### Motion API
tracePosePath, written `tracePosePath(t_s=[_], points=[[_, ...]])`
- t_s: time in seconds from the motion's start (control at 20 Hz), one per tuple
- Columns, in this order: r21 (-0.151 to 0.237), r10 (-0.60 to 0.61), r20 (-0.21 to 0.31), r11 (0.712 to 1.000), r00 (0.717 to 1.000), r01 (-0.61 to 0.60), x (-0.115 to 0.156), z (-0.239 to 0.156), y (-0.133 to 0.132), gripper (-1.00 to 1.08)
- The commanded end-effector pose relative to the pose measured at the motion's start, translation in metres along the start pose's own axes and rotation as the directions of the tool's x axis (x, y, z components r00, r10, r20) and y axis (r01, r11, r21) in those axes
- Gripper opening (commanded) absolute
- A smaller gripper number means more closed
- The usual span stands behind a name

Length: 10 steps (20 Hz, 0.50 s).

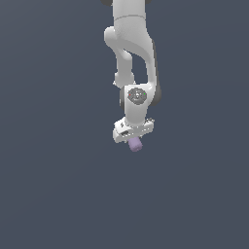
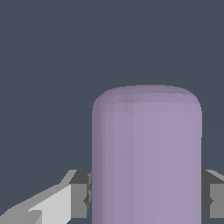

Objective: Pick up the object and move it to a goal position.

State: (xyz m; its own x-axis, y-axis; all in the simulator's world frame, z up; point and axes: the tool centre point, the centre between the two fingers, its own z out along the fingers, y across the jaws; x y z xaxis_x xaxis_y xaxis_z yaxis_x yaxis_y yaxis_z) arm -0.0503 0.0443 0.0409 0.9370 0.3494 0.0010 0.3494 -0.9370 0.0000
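The pale purple cylinder (image 1: 135,144) sticks out below the white hand of my arm in the exterior view, near the middle of the picture. In the wrist view the cylinder (image 2: 146,157) fills the space between my two fingers, and a grey pad (image 2: 79,194) presses on each of its sides. My gripper (image 1: 133,140) is shut on the cylinder and holds it over the flat dark grey surface (image 1: 58,185). The fingers themselves are mostly hidden behind the hand in the exterior view. No goal marker shows in either view.
The white arm (image 1: 131,53) reaches down from the top of the exterior view. All around it there is only the plain dark grey surface.
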Motion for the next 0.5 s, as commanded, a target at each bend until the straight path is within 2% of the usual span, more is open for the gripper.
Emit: tracePosePath(t_s=[0.0, 0.45], points=[[0.0, 0.0, 0.0, 1.0, 1.0, 0.0, 0.0, 0.0, 0.0, -1.0], [0.0, 0.0, 0.0, 1.0, 1.0, 0.0, -0.002, -0.022, 0.008, -1.0]])
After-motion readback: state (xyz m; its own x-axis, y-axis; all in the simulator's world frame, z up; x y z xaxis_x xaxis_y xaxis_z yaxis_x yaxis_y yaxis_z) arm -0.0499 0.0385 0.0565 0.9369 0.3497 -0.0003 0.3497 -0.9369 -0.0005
